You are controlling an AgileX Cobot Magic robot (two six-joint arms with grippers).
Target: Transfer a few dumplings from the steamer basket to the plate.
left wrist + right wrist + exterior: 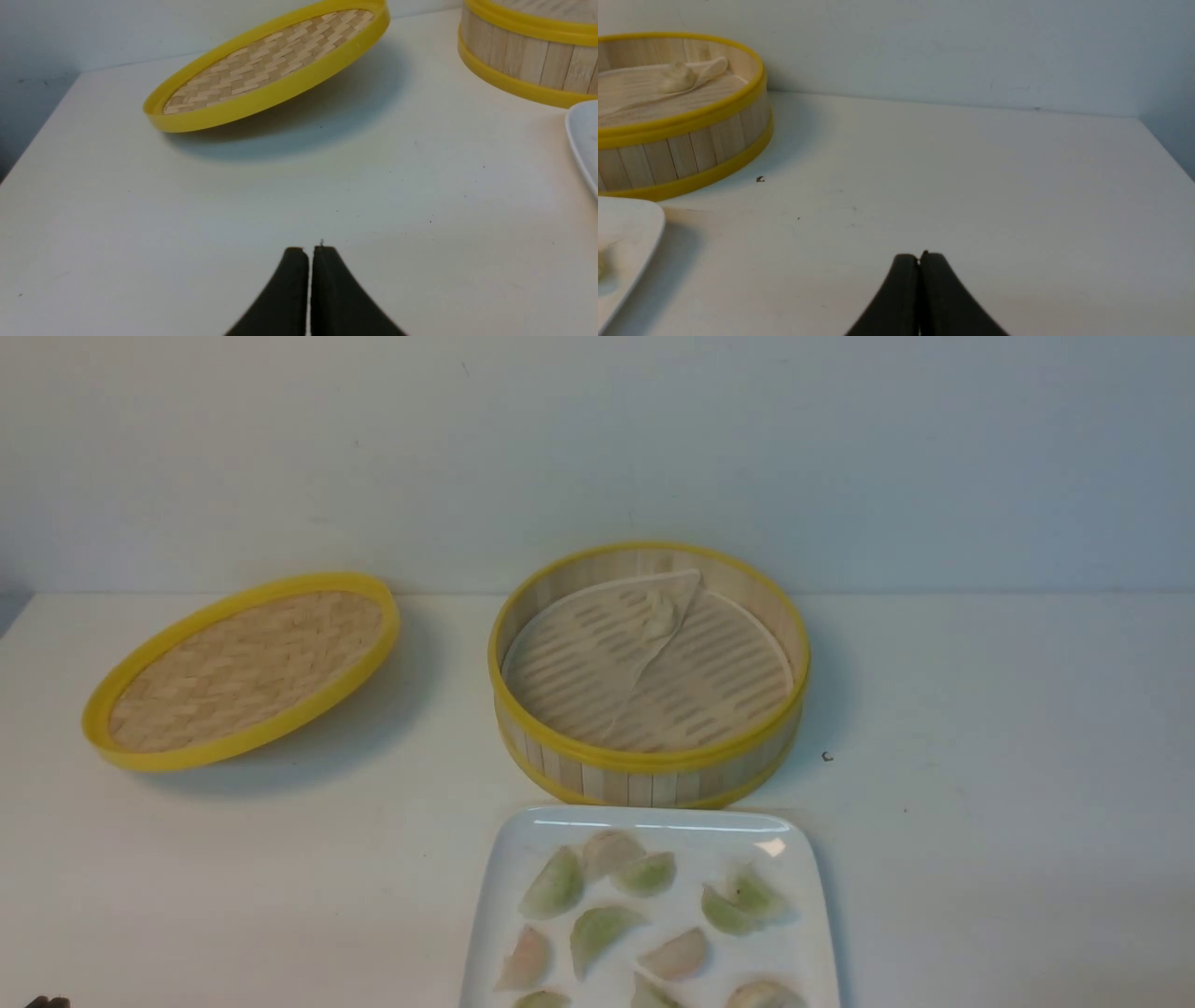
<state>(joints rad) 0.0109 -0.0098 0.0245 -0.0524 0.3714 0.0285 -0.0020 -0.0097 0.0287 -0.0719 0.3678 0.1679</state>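
The steamer basket (648,775) stands mid-table with a folded liner (644,625) on its slotted floor; I see one dumpling in it. In front of it, the white square plate (509,859) carries several pale green and pinkish dumplings (597,929). My left gripper (310,249) is shut and empty over bare table, near the front left, well short of the basket (523,56) and the plate's edge (584,140). My right gripper (919,255) is shut and empty over bare table to the right of the basket (686,154) and plate (630,224).
The flat woven lid (243,667) with its yellow rim lies tilted at the back left, also in the left wrist view (266,70). A wall runs along the table's far edge. A tiny dark speck (826,757) lies right of the basket.
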